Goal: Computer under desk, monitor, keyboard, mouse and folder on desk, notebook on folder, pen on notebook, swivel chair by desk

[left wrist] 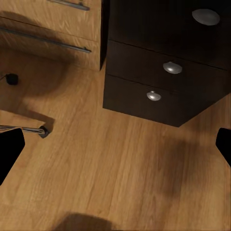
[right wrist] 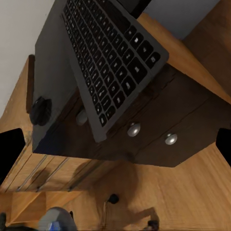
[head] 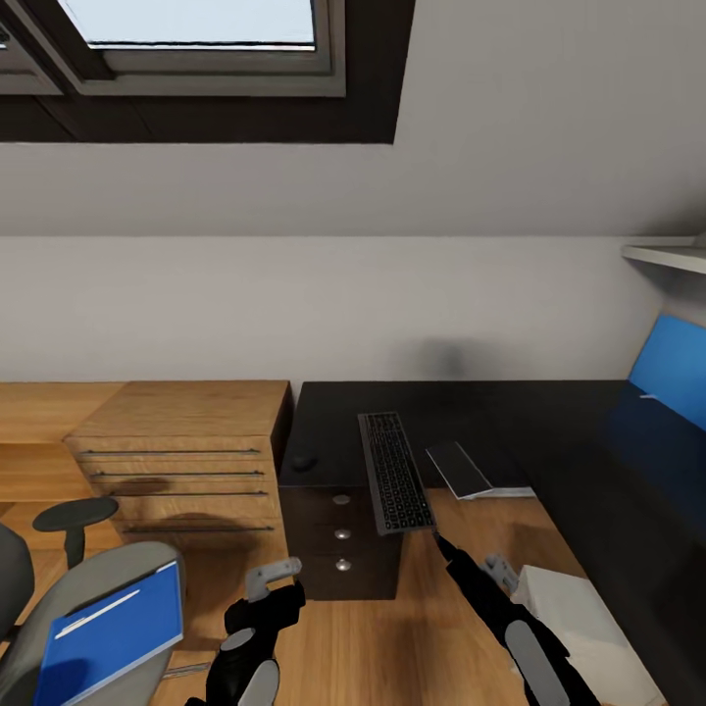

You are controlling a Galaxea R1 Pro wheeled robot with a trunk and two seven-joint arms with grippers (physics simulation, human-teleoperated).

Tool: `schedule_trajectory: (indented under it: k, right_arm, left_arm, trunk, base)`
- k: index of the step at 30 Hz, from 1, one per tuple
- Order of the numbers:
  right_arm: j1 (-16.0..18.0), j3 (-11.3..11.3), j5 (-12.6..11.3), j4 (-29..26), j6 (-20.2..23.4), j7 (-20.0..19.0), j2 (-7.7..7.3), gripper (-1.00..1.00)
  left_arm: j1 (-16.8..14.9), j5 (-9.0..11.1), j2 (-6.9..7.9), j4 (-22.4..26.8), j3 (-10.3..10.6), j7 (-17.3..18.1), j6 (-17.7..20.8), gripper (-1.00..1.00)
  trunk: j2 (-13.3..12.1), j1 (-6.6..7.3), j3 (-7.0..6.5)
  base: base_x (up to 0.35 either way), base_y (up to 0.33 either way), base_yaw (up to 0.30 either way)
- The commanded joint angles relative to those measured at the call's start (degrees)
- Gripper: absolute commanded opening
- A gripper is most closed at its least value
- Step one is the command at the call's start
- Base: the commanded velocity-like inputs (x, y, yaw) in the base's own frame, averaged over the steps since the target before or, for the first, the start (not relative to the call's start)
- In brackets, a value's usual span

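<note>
Black keyboard [head: 395, 472] overhangs the desk [head: 471, 412] edge at centre frame, so my right gripper [head: 443, 545] (fingers wide, empty) hovers below to nudge it.

We see a light wood dresser [head: 186, 461] with long dark bar handles standing against the pale grey wall [head: 324, 304], its top level and bare, its drawers stacked one above another. Above it the ceiling slopes, and a dark-framed skylight [head: 196, 44] sits in it, bright with daylight. At the far right a white shelf [head: 667, 257] juts from the wall. Underfoot we find a light wood floor [left wrist: 120, 183], crossed by soft shadows.
</note>
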State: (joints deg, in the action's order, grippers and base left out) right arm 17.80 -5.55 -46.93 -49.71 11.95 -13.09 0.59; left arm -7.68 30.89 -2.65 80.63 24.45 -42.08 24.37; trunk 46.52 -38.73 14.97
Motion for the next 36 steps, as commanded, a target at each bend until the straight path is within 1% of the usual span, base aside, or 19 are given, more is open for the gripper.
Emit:
schedule_trajectory:
  k: [1, 2, 4, 6, 11, 14, 15, 18, 19, 22, 24, 29, 36]
  right_arm:
    - [0.1, -2.4, -0.6, 4.1, 0.6, -7.1, -0.59, 1.00]
    - [0.1, -3.0, -0.6, 5.0, 0.6, -8.4, -0.67, 1.00]
    - [0.2, -4.6, -1.0, 8.3, 1.0, -12.4, -1.00, 1.00]
    - [0.4, -5.2, -1.4, 10.3, 2.0, -14.4, -1.19, 1.00]
    - [0.6, -5.8, -2.0, 13.1, 4.1, -16.5, -1.46, 1.00]
    - [0.9, -6.0, -2.3, 15.0, 4.8, -17.2, -2.46, 1.00]
    - [1.8, -6.0, -2.3, 16.6, 6.9, -18.5, -3.39, 1.00]
    - [2.1, -6.0, -2.4, 16.9, 7.8, -19.0, -3.59, 1.00]
    - [2.2, -6.0, -2.3, 15.8, 8.0, -19.3, -3.47, 1.00]
    - [2.2, -6.0, -2.3, 15.2, 8.0, -19.6, -3.43, 1.00]
    - [2.2, -5.8, -2.2, 14.9, 8.2, -21.4, -3.51, 1.00]
    - [2.2, -6.0, -2.2, 14.8, 8.1, -23.1, -3.52, 1.00]
    - [2.2, -6.2, -2.3, 14.8, 8.1, -23.9, -3.54, 1.00]
  left_arm:
    - [0.8, 0.4, 0.06, 1.9, 0.1, -0.4, 0.3, 1.00]
    - [1.1, 0.4, 0.07, 2.3, 0.1, -0.4, 0.3, 1.00]
    - [1.8, 0.4, 0.09, 3.9, 0.1, -0.5, 0.4, 1.00]
    - [2.4, 0.4, 0.09, 5.2, 0.5, -0.5, 0.4, 1.00]
    - [3.8, 0.4, 0.16, 7.3, 1.0, -0.5, 0.6, 1.00]
    - [4.2, 0.4, 0.18, 7.9, 1.5, -0.5, 0.6, 1.00]
    - [4.4, 0.5, 0.18, 8.1, 1.9, -0.5, 0.7, 1.00]
    - [4.4, 0.5, 0.19, 8.1, 2.0, -0.5, 0.7, 1.00]
    - [4.4, 0.5, 0.19, 8.1, 2.1, -0.5, 0.7, 1.00]
    - [4.4, 0.5, 0.17, 8.0, 2.1, -0.5, 0.7, 1.00]
    - [4.4, 0.6, 0.11, 8.0, 2.1, -0.5, 0.7, 1.00]
    - [4.4, 0.6, 0.10, 8.0, 2.1, -0.5, 0.7, 1.00]
    - [4.4, 0.6, 0.10, 8.0, 2.1, -0.5, 0.7, 1.00]
  trunk:
    - [0.5, -0.24, 0.26]
    - [0.9, -0.46, 0.44]
    - [1.7, -0.90, 0.80]
    - [2.5, -1.33, 1.16]
    - [4.5, -2.43, 2.06]
    - [5.7, -3.09, 2.60]
    - [6.1, -3.31, 2.78]
    - [7.3, -3.97, 3.32]
    - [7.7, -4.19, 3.50]
    - [8.9, -4.85, 4.03]
    - [9.7, -5.29, 4.39]
    - [11.7, -6.39, 5.29]
    - [14.5, -7.92, 6.55]
  base:
    - [0.000, 0.000, 0.000]
    - [0.000, 0.000, 0.000]
    - [0.000, 0.000, 0.000]
    - [0.000, 0.000, 0.000]
    - [0.000, 0.000, 0.000]
    - [0.000, 0.000, 0.000]
    - [0.000, 0.000, 0.000]
    - [0.000, 0.000, 0.000]
    - [0.000, 0.000, 0.000]
    - [0.000, 0.000, 0.000]
    - [0.000, 0.000, 0.000]
    - [0.000, 0.000, 0.000]
    - [0.000, 0.000, 0.000]
